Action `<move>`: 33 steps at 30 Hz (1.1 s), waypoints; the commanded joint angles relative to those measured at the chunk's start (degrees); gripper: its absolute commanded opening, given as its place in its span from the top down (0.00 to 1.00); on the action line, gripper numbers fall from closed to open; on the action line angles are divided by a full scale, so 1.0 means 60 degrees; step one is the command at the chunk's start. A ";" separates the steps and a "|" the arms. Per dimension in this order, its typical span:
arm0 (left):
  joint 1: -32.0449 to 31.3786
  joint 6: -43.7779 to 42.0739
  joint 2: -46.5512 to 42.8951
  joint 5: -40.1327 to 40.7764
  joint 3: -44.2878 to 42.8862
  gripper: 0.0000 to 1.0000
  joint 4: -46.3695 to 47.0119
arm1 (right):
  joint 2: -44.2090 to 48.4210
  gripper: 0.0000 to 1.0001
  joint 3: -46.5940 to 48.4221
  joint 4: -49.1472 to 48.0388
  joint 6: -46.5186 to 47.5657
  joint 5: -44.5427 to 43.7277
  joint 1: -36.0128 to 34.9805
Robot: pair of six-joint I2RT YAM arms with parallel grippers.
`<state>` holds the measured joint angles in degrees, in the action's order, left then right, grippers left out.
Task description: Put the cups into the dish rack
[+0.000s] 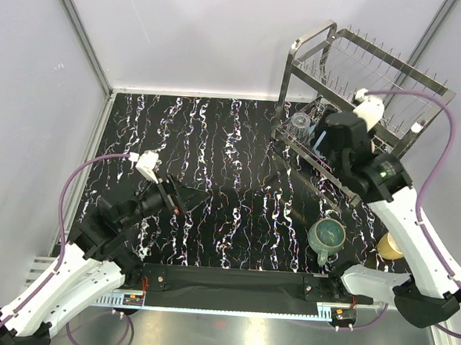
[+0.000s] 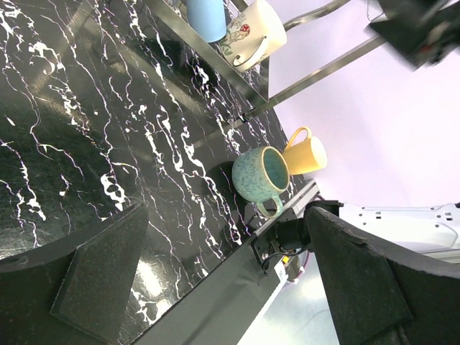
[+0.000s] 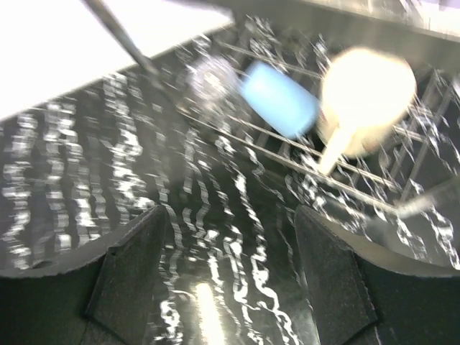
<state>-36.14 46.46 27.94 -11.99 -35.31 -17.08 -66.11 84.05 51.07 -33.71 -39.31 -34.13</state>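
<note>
The right hand [image 3: 230,273], fingers spread and empty, hangs by the dish rack [image 1: 312,34], whose lower tier holds the glass tumbler [image 3: 208,77], light-blue cup [image 3: 279,99] and cream mug [image 3: 366,90]. The teal mug [image 1: 327,235] and yellow mug [image 1: 390,245] stand on the bench [image 1: 217,140]. The right hand should probably lift clear of the wires, then pinch the teal mug's rim. The left hand [image 2: 230,287] hovers open and empty.

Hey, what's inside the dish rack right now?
In the dish rack, lower tier: a clear glass tumbler, a light-blue cup and a cream mug. From above, the right arm hides the mug.
</note>
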 commanded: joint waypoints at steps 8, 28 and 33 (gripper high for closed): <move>0.0032 0.0036 0.0088 -0.0228 -0.0135 0.01 0.0533 | -0.2658 0.19 0.5395 0.1140 0.2687 0.0619 0.0019; 0.0032 0.0094 0.0337 -0.0492 -0.0150 0.01 0.0693 | -0.4743 0.00 0.7144 0.0175 0.7129 0.3682 0.2876; 0.0032 0.0021 0.0674 -0.0580 -0.0194 0.01 0.0957 | -0.4364 0.00 0.6720 -0.0527 0.5332 0.3885 0.3007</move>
<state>-36.14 46.98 30.70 -13.41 -35.24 -15.35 -94.74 125.14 52.75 2.94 -18.41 -16.78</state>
